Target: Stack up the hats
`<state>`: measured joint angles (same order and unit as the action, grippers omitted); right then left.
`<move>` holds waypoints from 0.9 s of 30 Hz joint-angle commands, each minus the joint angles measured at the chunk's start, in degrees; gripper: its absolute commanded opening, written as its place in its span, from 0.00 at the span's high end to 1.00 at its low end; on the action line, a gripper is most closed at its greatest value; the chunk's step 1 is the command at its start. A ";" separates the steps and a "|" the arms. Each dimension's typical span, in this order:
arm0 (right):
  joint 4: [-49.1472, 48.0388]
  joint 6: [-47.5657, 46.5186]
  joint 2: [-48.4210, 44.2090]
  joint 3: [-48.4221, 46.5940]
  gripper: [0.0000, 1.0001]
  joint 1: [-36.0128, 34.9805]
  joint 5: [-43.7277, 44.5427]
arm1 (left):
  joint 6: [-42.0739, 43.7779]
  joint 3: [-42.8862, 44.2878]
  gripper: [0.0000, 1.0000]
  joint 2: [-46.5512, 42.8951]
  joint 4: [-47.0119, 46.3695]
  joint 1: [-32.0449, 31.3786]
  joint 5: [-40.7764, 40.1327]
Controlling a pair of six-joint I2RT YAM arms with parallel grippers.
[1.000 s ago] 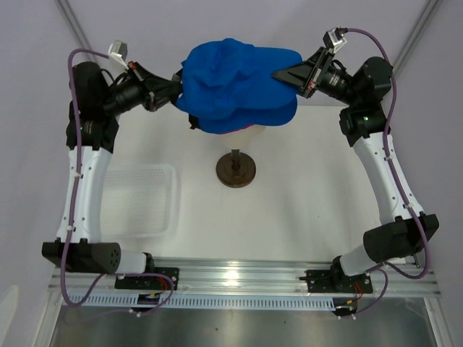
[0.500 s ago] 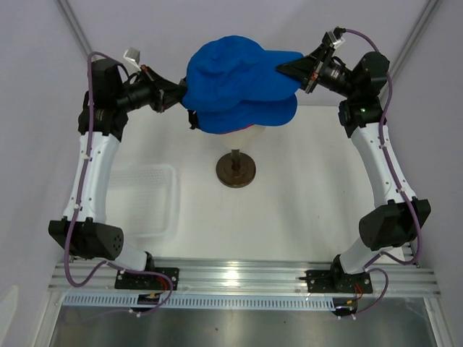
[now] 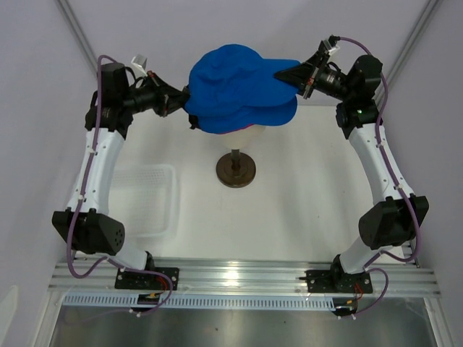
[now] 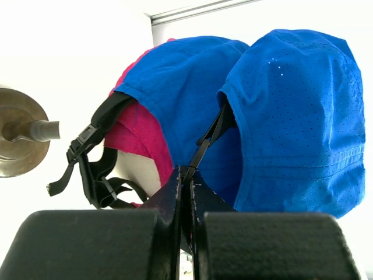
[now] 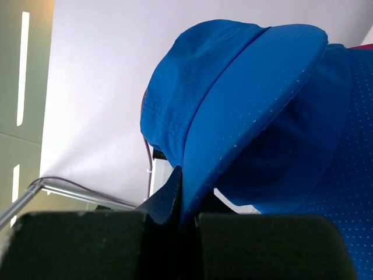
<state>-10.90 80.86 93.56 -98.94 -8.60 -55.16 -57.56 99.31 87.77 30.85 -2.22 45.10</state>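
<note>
We see a white table [image 3: 304, 202] with pale walls [image 3: 217, 22] around it. We count two blue caps and one pink cap [image 4: 131, 137]. The pink cap sits on a cream head [image 4: 137, 172] near the table's far edge, and the second blue cap [image 3: 268, 114] covers it. The top blue cap [image 3: 231, 72] is held over them. Our left gripper [image 3: 181, 97] pinches its black strap [image 4: 210, 137]. Our right gripper [image 3: 278, 72] pinches its brim [image 5: 245, 111]. One white basket [image 3: 145, 199] lies by the left edge, and one brown stand [image 3: 236, 170] is in the middle.

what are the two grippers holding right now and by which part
Both hold the top blue cap: the left gripper pinches its black back strap, the right gripper pinches the edge of its brim.
</note>
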 commanded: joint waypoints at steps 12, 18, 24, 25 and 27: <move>5.80 -11.76 -0.57 3.31 1.00 2.54 3.04 | 3.86 -6.58 0.99 0.04 -0.44 0.55 -2.21; 10.72 -17.57 -3.20 6.64 1.00 3.59 4.62 | 5.35 -7.11 0.99 0.83 -0.53 0.20 -2.91; 10.72 -18.55 -5.14 9.81 1.00 6.57 4.01 | 6.23 -7.20 0.99 2.14 -0.79 -1.12 -2.48; 10.63 -18.55 -5.31 9.81 0.98 6.75 3.83 | 6.49 -7.20 0.99 2.15 -0.88 -1.21 -2.47; 10.63 -18.72 -5.40 9.55 0.86 7.45 3.30 | 6.67 -7.20 0.99 2.15 -0.79 -1.30 -2.65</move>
<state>-2.22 66.48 89.23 -89.91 -5.82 -57.10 -53.43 92.99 89.36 27.51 -4.16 44.16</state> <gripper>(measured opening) 0.101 0.025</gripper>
